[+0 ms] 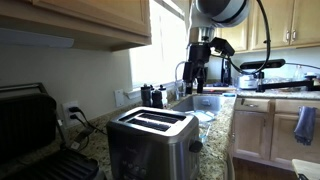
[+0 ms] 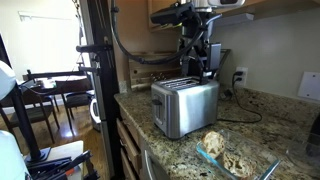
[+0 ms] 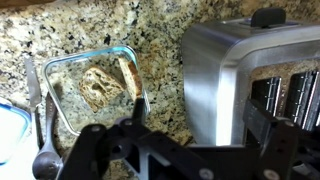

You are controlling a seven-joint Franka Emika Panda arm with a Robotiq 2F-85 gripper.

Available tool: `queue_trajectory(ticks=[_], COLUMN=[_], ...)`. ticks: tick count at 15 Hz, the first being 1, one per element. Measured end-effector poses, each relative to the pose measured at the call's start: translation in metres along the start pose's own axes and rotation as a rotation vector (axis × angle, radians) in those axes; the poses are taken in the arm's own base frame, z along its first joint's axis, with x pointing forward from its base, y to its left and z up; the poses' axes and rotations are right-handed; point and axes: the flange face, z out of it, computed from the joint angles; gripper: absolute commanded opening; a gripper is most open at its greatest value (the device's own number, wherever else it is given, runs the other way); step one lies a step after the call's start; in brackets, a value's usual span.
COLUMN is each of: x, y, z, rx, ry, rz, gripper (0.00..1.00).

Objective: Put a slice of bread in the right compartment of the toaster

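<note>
The steel toaster [image 1: 150,135] with two slots stands on the granite counter; it shows in both exterior views [image 2: 185,105] and at the right of the wrist view [image 3: 235,75]. Golden-brown slices of bread [image 3: 100,85] lie in a clear glass dish [image 3: 62,70] beside it, also seen in an exterior view [image 2: 213,145]. My gripper [image 3: 200,125] is open and empty. It hangs above the counter, over the toaster's side nearest the dish, in both exterior views [image 1: 195,75] [image 2: 200,55].
A large black contact grill [image 1: 30,125] stands next to the toaster. A spoon [image 3: 40,150] and a knife [image 3: 30,80] lie beside the dish, with a blue lid [image 3: 6,130] at the edge. Wall cabinets [image 1: 90,20] hang overhead.
</note>
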Motion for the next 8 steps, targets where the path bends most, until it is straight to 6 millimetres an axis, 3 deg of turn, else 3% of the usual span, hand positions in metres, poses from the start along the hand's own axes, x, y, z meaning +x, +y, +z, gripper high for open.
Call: queue_trajectory(ticks=[8], x=[0.003], y=[0.012], z=[0.018], rx=[-0.004], ry=[-0.038], rz=[0.029], gripper=[1.0])
